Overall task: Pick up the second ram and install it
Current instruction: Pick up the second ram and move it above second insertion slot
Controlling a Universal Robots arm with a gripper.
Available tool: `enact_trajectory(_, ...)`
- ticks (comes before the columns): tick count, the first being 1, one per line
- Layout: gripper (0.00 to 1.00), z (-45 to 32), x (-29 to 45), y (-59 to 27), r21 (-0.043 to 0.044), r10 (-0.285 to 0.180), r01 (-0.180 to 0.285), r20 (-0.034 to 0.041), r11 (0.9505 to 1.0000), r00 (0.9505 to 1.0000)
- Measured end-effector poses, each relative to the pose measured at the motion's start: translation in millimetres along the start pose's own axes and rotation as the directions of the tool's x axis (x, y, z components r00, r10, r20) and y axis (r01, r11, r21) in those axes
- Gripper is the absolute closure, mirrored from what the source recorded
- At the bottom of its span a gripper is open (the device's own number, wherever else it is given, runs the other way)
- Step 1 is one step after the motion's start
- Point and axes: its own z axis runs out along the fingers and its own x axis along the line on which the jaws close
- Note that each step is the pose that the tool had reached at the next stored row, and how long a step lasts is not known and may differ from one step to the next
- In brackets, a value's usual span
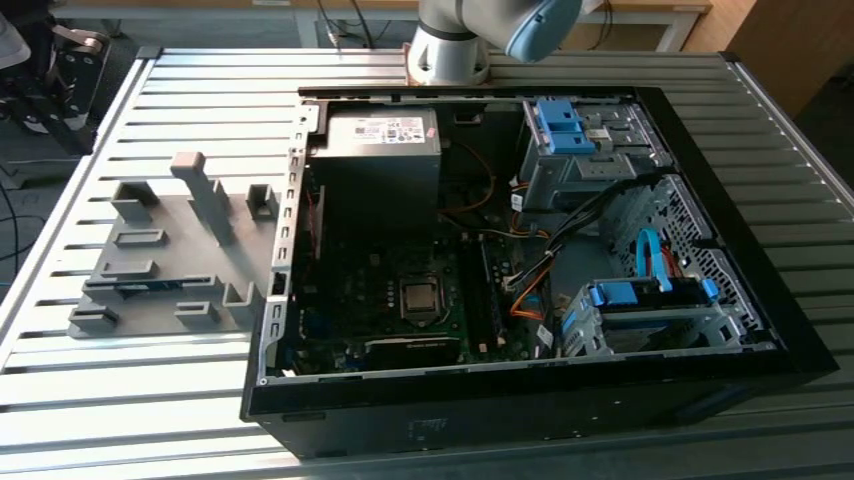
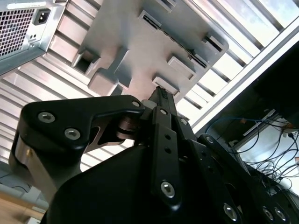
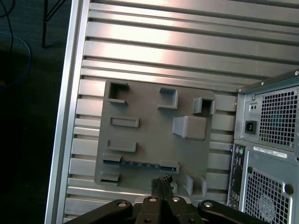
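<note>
The second ram [image 1: 140,287] is a thin blue stick standing on edge in the slots of the grey holder fixture [image 1: 174,260], to the exterior view's left of the open computer case [image 1: 534,400]. In the first wrist view the ram [image 3: 140,164] spans two slot blocks of the fixture [image 3: 154,135]. My gripper [image 3: 161,179] hangs well above the fixture, near the ram's row, with its black fingers pressed together and nothing between them. The second wrist view has the same shut gripper [image 2: 161,93] over the fixture [image 2: 140,42].
The case lies open on a slatted metal table [image 1: 160,420], with the power supply [image 1: 384,135], motherboard [image 1: 414,300] and blue drive cages [image 1: 654,295] inside. The arm's base [image 1: 447,50] stands behind the case. Cables lie on the floor [image 2: 275,154] past the table edge.
</note>
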Motion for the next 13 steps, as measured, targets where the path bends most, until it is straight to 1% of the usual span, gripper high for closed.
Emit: enact_trajectory(13,0.89,0.1,10.7,1.0,-0.0013,-0.062,0.062,-0.0024,0.9981,0.9981)
